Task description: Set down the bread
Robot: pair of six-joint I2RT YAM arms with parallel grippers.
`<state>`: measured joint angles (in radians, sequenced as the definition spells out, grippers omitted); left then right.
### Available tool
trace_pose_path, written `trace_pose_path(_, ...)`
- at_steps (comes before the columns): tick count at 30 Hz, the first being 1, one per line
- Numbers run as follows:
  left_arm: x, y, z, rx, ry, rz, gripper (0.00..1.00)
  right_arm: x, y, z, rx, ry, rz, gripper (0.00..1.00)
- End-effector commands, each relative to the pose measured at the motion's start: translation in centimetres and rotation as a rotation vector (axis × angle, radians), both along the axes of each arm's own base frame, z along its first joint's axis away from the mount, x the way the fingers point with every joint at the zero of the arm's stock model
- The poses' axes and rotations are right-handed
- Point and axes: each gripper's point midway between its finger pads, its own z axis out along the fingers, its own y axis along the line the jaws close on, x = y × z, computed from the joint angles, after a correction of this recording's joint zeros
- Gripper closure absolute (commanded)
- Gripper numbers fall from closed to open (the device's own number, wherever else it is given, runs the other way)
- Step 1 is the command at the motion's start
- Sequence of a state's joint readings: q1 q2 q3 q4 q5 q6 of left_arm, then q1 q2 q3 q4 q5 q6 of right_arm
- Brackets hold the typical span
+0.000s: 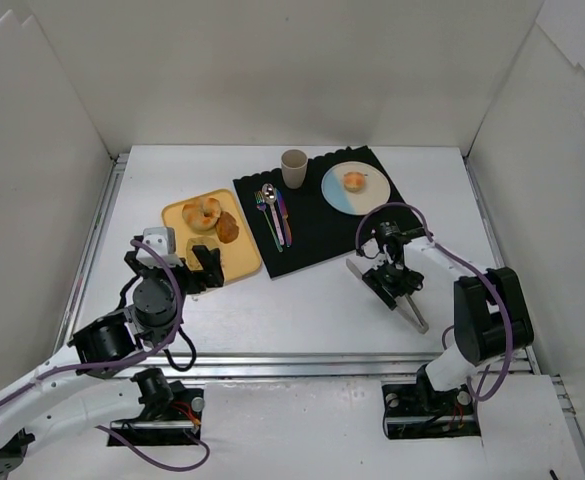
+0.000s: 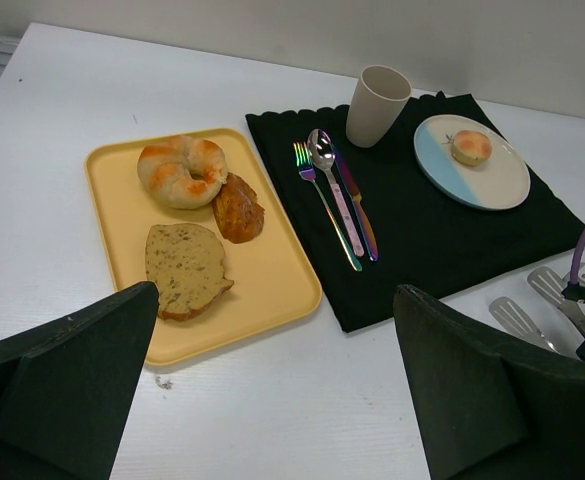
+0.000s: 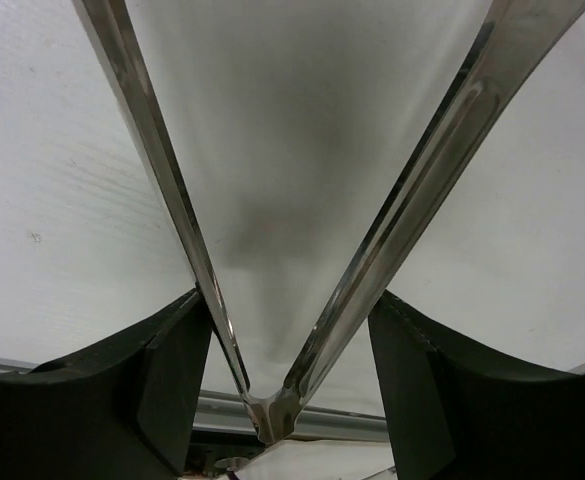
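Tongs (image 3: 187, 240), white table (image 1: 302, 310), bread (image 1: 354, 181), white walls (image 1: 272, 70)

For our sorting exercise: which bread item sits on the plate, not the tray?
The small round bun, alone on the blue-and-white plate; the ring pastry, brown oval piece and slice all lie on the yellow tray.

Left arm (image 1: 102, 340): I reach forward from my base with the elbow raised out to my left.
Left gripper (image 1: 200, 262): my jaws stand wide apart, and nothing is between them or touching them.
Right arm (image 1: 482, 315): my elbow is raised and my forearm runs out to my left.
Right gripper (image 1: 387, 282): my fingers (image 3: 172, 360) press from both sides on the tongs (image 3: 412, 190). The hinge sits back between my jaws, and the two arms spread out ahead.
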<state>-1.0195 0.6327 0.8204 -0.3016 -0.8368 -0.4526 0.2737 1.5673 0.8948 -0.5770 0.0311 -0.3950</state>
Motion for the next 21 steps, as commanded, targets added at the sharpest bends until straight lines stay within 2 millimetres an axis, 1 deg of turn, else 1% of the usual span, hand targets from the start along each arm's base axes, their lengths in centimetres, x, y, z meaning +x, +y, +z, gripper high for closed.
trace_pose_path(1,0.3,-0.2,1.0,-0.031,-0.03,0.01,0.0,0.1,-0.7,0.1,-0.031,0.001,0.004,0.4)
trace_pose_path(5,0.3,-0.2,0.9,-0.024,-0.027,0.012,0.0,-0.1,-0.7,-0.5,-0.042,0.03,0.004,0.35)
trace_pose_path(10,0.3,-0.3,1.0,-0.026,-0.028,0.012,0.0,-0.3,-0.9,-1.7,-0.07,0.08,0.001,0.33)
trace_pose_path(11,0.3,-0.2,1.0,-0.03,-0.029,0.013,0.0,-0.5,-1.0,-2.1,-0.076,0.097,0.003,0.32)
trace_pose_path(13,0.3,-0.3,0.9,-0.026,-0.028,0.012,0.0,-0.6,-1.0,-2.2,-0.085,0.106,0.006,0.27)
trace_pose_path(14,0.3,-0.3,1.0,-0.03,-0.029,0.011,0.0,-0.5,-1.0,-2.2,-0.086,0.102,0.008,0.22)
trace_pose_path(16,0.4,-0.3,0.9,-0.024,-0.027,0.011,0.0,-0.6,-1.0,-2.0,-0.083,0.095,0.007,0.2)
trace_pose_path(19,0.4,-0.4,0.9,-0.025,-0.027,0.009,0.0,0.1,-1.1,-0.9,-0.081,0.042,-0.011,0.18)
trace_pose_path(21,0.3,-0.3,0.9,-0.026,-0.027,0.009,0.0,0.7,-0.9,0.2,-0.06,-0.003,-0.023,0.13)
